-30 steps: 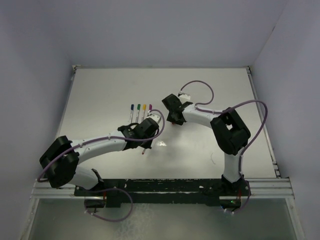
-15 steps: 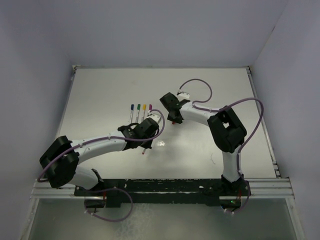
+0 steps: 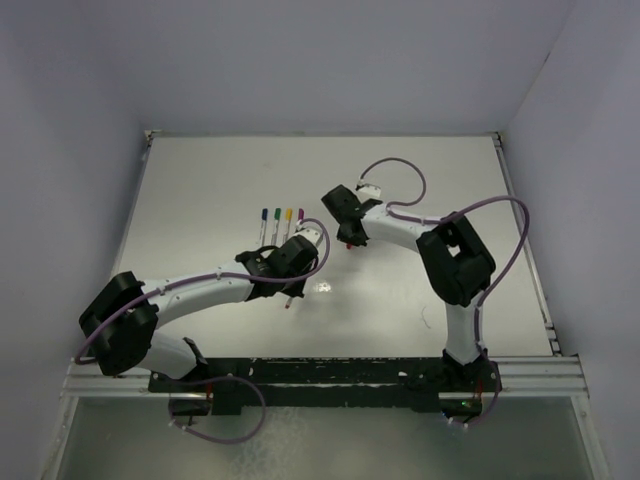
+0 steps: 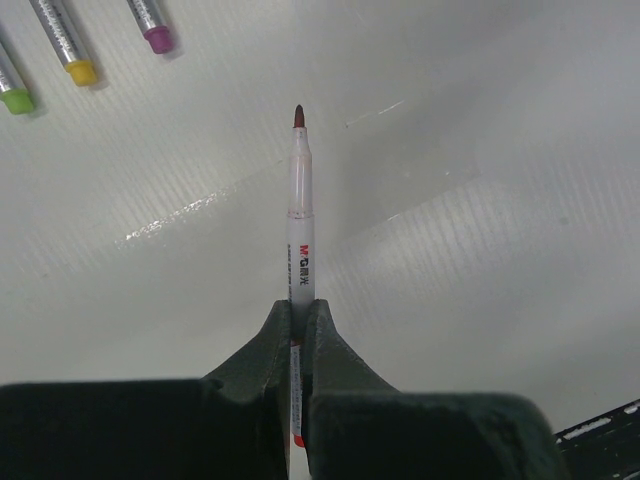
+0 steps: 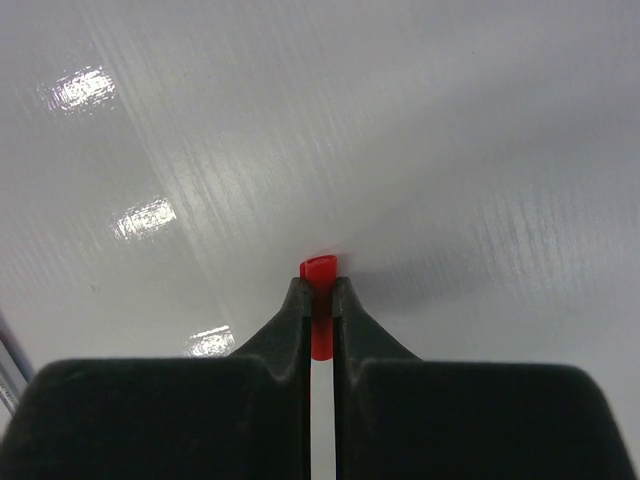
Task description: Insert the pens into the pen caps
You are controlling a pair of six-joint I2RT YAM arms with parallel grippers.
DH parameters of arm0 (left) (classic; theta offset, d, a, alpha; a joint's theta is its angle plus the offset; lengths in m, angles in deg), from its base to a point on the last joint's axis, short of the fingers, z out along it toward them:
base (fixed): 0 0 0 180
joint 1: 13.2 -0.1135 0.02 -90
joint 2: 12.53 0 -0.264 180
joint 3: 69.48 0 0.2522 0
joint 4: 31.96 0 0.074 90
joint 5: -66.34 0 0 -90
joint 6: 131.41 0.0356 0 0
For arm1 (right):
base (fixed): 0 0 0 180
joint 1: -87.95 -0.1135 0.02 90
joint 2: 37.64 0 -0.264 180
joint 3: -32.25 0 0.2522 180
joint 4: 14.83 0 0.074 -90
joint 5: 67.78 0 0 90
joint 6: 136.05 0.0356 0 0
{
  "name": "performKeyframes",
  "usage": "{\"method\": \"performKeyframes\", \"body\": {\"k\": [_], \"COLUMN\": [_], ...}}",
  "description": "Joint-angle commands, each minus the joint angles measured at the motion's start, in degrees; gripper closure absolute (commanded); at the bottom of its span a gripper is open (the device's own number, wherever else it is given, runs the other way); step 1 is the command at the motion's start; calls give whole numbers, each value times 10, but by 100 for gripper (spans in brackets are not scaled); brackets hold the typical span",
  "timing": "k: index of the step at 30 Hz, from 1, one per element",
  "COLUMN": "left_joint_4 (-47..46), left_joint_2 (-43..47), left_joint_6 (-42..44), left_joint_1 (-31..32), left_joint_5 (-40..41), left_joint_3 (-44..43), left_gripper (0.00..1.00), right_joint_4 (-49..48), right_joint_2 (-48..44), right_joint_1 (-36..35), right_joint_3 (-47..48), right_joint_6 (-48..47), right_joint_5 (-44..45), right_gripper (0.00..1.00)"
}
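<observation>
Four pens point(image 3: 276, 225) lie side by side on the surface point(image 3: 200, 180), just beyond the left gripper point(image 4: 300, 312) and its fifth pen point(image 4: 301, 230). The right gripper point(image 5: 319, 290), with a cap point(image 5: 319, 268), sits right of them.

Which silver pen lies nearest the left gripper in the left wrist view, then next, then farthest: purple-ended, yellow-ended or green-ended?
1. Silver pen with purple end, up and left of the left gripper.
2. Silver pen with yellow end, further left.
3. Silver pen with green end, at the left edge.
</observation>
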Motion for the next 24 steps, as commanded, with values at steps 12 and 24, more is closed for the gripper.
{"method": "performKeyframes", "body": {"k": [12,24], "left_joint_4": [-155,-459], "left_joint_2": [26,68], "left_joint_6": [15,18], "left_joint_1": [-4,-2], "left_joint_5": [-64,-205], "left_joint_3": [35,148], "left_gripper": [100,100], "right_joint_4": [-203,-440], "right_joint_2": [-236,-442], "right_joint_1": [-1,-7], "right_joint_3": [-183,-391], "right_joint_6": [-128,-203], "right_joint_5": [-60,-103], "right_gripper": [100,100]}}
